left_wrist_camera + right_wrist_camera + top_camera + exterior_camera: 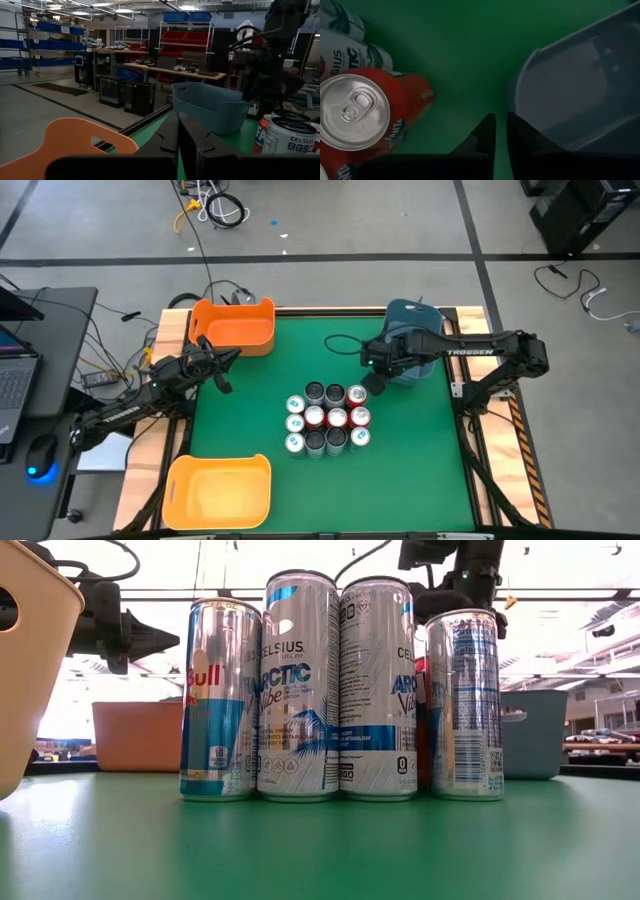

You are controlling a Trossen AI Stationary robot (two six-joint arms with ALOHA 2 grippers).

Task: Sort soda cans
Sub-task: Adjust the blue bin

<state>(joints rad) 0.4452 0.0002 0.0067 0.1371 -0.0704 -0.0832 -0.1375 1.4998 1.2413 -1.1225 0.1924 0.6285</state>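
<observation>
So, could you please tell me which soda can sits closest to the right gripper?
The red can at the cluster's far right corner, nearest the blue bin; the right gripper hovers just beside it.

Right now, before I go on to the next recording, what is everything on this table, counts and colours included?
soda cans: twelve, upright in a tight block at the table's middle; red, dark and white tops mixed.
orange bin: one, far left corner.
yellow bin: one, near left corner.
blue bin: one, far right side.
table: one, green top.
left gripper: shut, above the table beside the orange bin.
right gripper: nearly shut, holding nothing, between the blue bin and the cans.
</observation>
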